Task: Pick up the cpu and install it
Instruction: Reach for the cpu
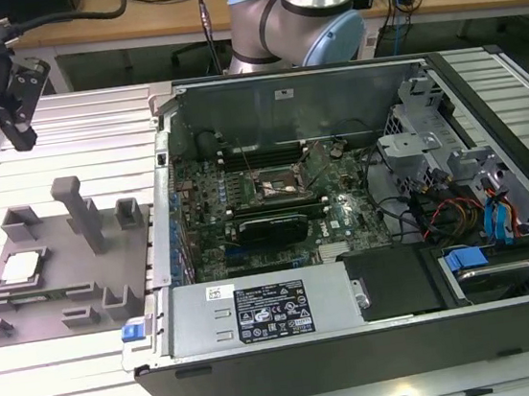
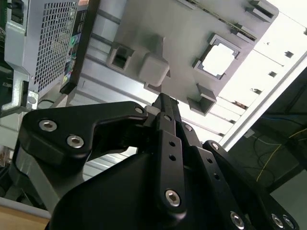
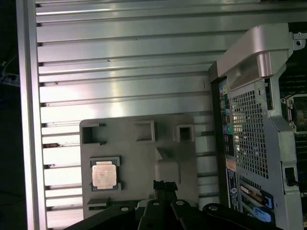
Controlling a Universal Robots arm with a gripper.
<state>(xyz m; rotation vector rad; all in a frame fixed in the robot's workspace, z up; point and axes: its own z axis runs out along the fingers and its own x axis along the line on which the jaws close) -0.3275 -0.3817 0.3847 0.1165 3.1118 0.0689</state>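
The cpu (image 1: pixel 20 268) is a small silvery square chip lying flat in a recess of the gray tray (image 1: pixel 65 300) at the exterior view's left. Both wrist views look down on it, as the cpu (image 2: pixel 218 60) and the cpu (image 3: pixel 104 174) on the tray (image 3: pixel 139 158). My black gripper (image 1: pixel 21 141) hangs high above the table's far left corner, well apart from the tray, its fingers shut together with nothing between them. The fingertips (image 2: pixel 164 103) come to a single point. The black motherboard socket (image 1: pixel 278 189) with its metal frame sits inside the open computer case.
The open computer case (image 1: pixel 359 341) takes up the middle and the exterior view's right, with a power supply (image 1: pixel 259 313) at its front and cables and drive bays at its right. A tall post (image 1: pixel 78 211) and low blocks rise from the tray. The table is ribbed aluminium (image 1: pixel 64 377).
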